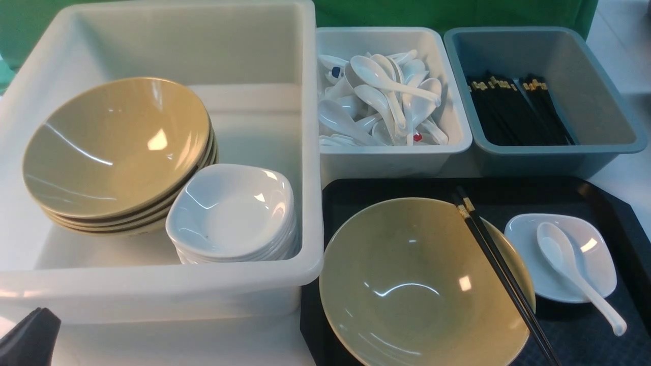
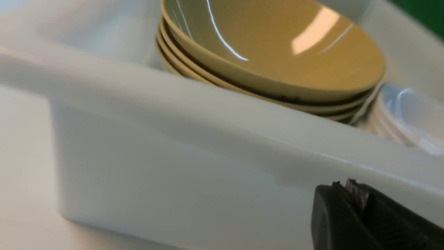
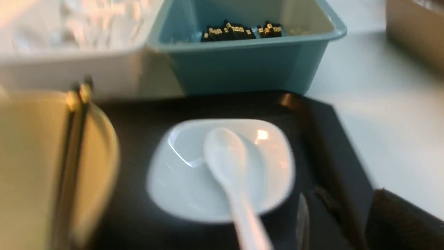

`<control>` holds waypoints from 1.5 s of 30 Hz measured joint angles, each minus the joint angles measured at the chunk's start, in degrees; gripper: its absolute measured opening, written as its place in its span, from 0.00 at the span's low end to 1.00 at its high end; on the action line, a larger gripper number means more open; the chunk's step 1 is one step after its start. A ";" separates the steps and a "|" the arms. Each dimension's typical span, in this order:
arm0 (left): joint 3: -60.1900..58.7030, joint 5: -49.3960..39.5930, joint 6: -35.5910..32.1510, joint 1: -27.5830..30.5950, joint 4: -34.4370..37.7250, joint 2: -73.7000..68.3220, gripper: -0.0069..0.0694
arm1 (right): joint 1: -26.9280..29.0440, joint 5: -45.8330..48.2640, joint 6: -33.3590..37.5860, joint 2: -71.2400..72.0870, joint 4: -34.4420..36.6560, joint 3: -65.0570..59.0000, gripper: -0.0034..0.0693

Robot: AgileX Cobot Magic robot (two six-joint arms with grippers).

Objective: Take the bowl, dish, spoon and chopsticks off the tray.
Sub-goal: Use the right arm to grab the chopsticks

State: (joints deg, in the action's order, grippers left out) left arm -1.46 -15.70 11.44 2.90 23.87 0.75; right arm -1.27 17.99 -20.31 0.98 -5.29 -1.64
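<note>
All four sit on the tray [image 1: 559, 198]: spoon [image 1: 564, 256] in the dish [image 1: 524, 244], at 3 o'clock of the bowl [image 1: 407, 284]; chopsticks [image 1: 502, 269] across its rim. Left gripper [image 2: 357, 205]: shut, right gripper [image 3: 399, 222]: part open. Likely best start: pinch the spoon's handle, pointing 5 o'clock, and lift straight.

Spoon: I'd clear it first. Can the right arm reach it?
Likely yes: the spoon lies uncovered in the dish, its handle jutting over the tray; the chopsticks rest apart on the bowl.
</note>
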 joint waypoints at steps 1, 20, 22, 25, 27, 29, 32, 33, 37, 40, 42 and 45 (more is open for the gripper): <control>0.00 0.14 3.12 0.00 4.69 0.00 0.07 | 0.00 -0.46 -4.98 0.00 1.86 0.00 0.38; 3.11 2.02 5.33 0.00 44.53 0.00 0.07 | -1.20 -1.72 -25.51 0.00 14.34 0.34 0.38; 7.38 1.91 -3.95 0.00 43.93 0.00 0.07 | -2.64 0.25 -18.37 -0.07 14.34 3.17 0.38; 16.63 -0.35 -20.95 0.00 39.63 -1.15 0.07 | -5.25 4.57 -5.82 -3.95 14.34 12.02 0.34; 21.66 -3.31 -27.69 0.00 36.51 -4.39 0.07 | -6.20 7.40 1.06 -8.53 14.34 17.61 0.30; 27.55 -8.59 -32.31 0.00 31.50 -10.07 0.07 | -7.17 12.43 8.98 -16.01 14.34 25.11 0.24; 39.02 -20.90 -34.36 0.00 19.47 -22.53 0.07 | -7.82 22.26 20.91 -28.51 14.29 36.55 0.14; 39.02 -21.89 -34.36 0.00 18.67 -22.53 0.07 | -7.86 23.77 22.22 -30.16 14.29 37.99 0.14; 53.31 -43.31 -34.87 -0.26 3.68 -38.64 0.07 | -8.57 39.62 31.92 -44.37 14.08 50.18 0.10; 57.86 -48.80 -33.58 -5.31 -5.91 -46.07 0.07 | -11.79 44.87 34.71 -51.55 14.03 55.43 0.10; 58.81 -49.31 -31.96 -11.24 -10.77 -49.76 0.07 | -15.12 45.81 35.35 -54.51 13.96 57.28 0.10; 58.95 -49.43 -30.02 -18.68 -15.06 -54.01 0.07 | -19.27 46.29 35.58 -57.89 13.92 58.10 0.10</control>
State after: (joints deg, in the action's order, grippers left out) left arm 57.48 -65.13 -18.58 -15.78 8.81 -53.26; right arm -20.54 64.28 15.26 -56.91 8.63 56.45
